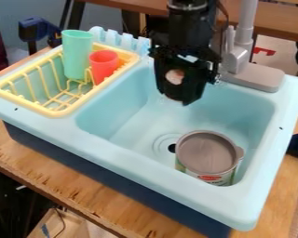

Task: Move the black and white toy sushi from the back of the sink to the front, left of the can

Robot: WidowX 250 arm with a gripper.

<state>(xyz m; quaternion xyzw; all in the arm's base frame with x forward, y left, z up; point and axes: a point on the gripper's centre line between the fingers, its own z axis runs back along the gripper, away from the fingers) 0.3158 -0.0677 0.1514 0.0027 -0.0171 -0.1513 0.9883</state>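
Can (208,155) apart from gripper (181,98) above sink (132,123)

Seen from the camera, the fingers (181,100) are over the rear part of the basin (130,118) of a sink unit (139,174), which sits on the worktop (71,186). Left of the fingers, a dish rack (61,113) is set in the unit's other side. The first cup (77,56) is in its rear part; the second cup (104,65) is just right of the first, nearer the fingers. Before the fingers and slightly to their right, a can (207,155) is in the basin, beside the drain (171,148). The tap (237,60) is behind and right of the fingers, on the unit's rear rim.
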